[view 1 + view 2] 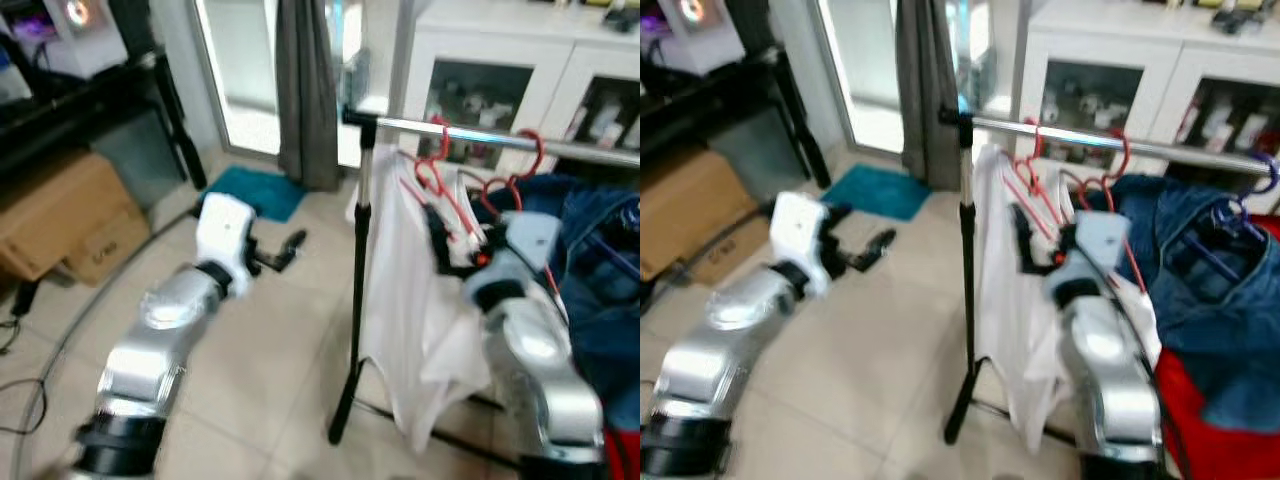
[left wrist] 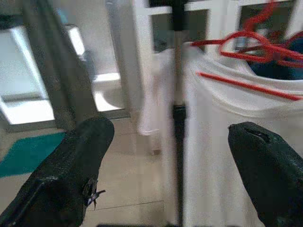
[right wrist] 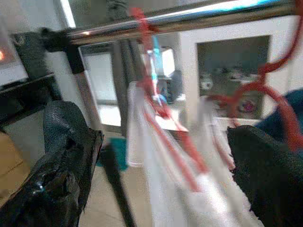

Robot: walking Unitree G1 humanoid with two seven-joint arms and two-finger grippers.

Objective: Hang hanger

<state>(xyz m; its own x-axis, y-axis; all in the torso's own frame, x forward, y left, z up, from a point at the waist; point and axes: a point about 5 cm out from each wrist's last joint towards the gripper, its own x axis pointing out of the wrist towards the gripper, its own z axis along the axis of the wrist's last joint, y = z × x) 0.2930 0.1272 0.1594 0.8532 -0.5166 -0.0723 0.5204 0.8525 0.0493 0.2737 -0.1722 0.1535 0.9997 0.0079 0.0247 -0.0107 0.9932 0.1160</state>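
My right end effector (image 1: 1040, 245): fingers spread wide, holding nothing
Red hanger (image 1: 1032, 190): bears white shirt (image 1: 1005, 300), hooked on rail (image 1: 1090, 140), just ahead
Long axis: across rail
My left end effector (image 1: 280, 252): wide, well apart

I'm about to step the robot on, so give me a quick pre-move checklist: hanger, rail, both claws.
1. Red hanger hooked over the rail: ok.
2. White shirt on that hanger, hanging beside the stand's pole: ok.
3. Right claw open at the shirt's collar: ok; whether a finger touches the hanger: cannot tell.
4. Left claw open, holding nothing, out over the floor, apart from the stand: ok.
5. Blue garment on the rail, close to the right arm: cannot tell if it is touched.
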